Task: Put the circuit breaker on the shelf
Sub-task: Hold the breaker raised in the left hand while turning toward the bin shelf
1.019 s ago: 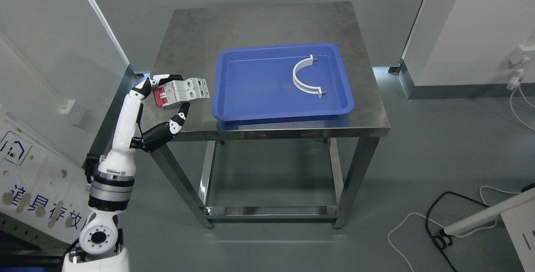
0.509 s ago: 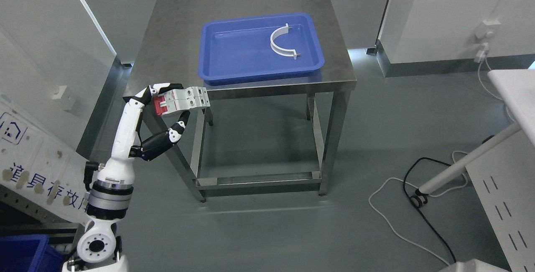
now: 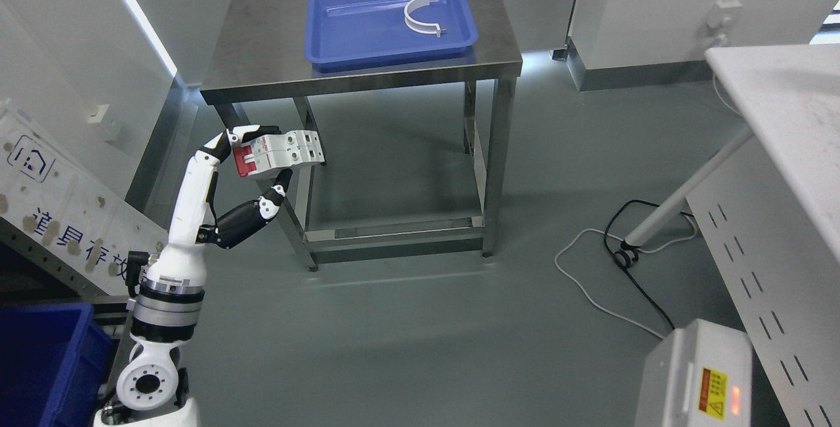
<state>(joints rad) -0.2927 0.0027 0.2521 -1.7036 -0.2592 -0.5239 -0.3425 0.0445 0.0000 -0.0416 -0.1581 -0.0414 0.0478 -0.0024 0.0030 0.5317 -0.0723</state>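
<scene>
My left hand (image 3: 266, 158) is shut on a white circuit breaker (image 3: 282, 150) with red switch levers, pinched between the upper fingers (image 3: 246, 133) and the thumb below. The breaker hangs in the air in front of the steel table (image 3: 262, 53), higher than its top and near its left front leg. The left arm rises from the lower left corner. No shelf surface shows plainly; a perforated grey rack edge (image 3: 39, 250) lies at the far left. My right arm is out of the picture.
On the table stands a blue tray (image 3: 341, 33) holding a white curved bracket (image 3: 420, 17). A blue bin (image 3: 46, 361) sits at the lower left. A white table (image 3: 781, 105) stands at right, cables (image 3: 617, 250) trail on the floor, and a grey box (image 3: 695, 374) is at the lower right.
The camera has backed away and turned, so the table has slid up and shrunk. The breaker, once seen against the tabletop, now shows below it in the picture. The hand's hold is unchanged.
</scene>
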